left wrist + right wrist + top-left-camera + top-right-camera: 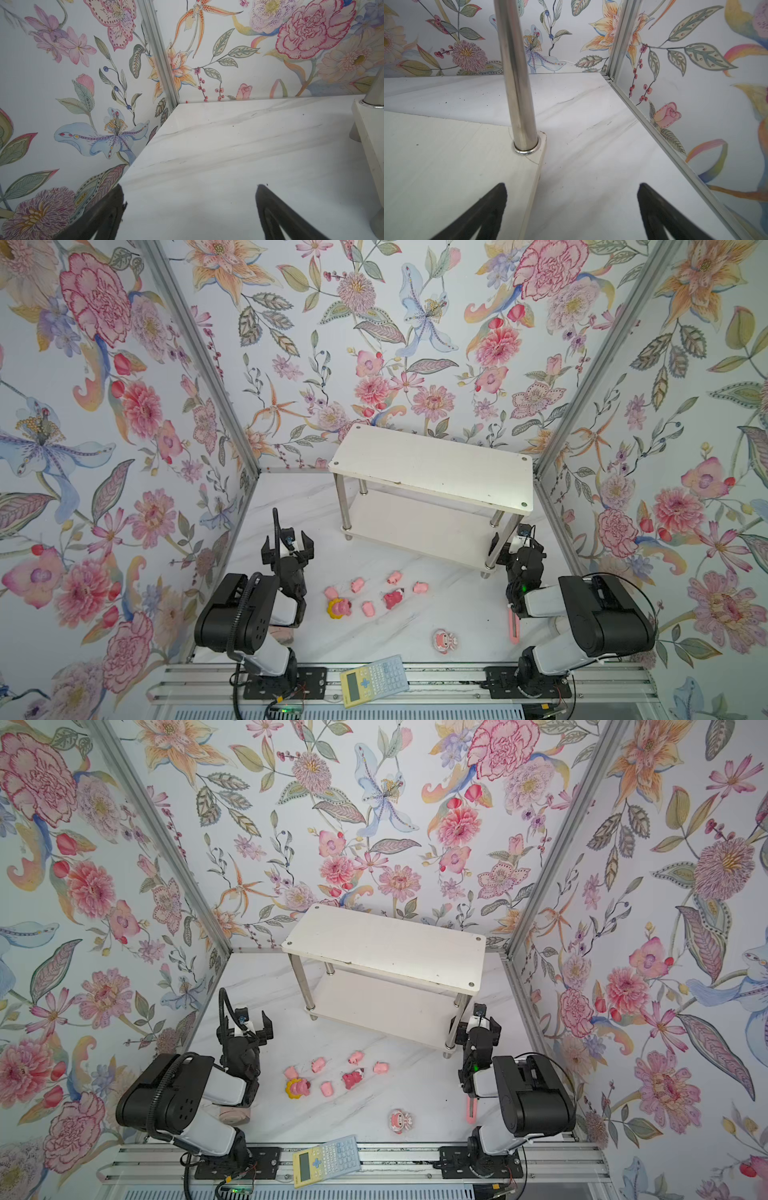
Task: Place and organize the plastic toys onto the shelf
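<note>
white two-tier rectangular shelf with chrome legs (432, 466) is noted at the back of the white marbled tabletop (386, 635); small pink plastic toys (368, 608) are scattered on the tabletop in front of it, between the two arms; a round pink-and-white toy (444, 641) is set apart, nearer the front edge; left gripper (288, 542) is seen spread wide and empty; right gripper (571, 185) is likewise spread and empty, at the lower tier's near right corner.
</note>
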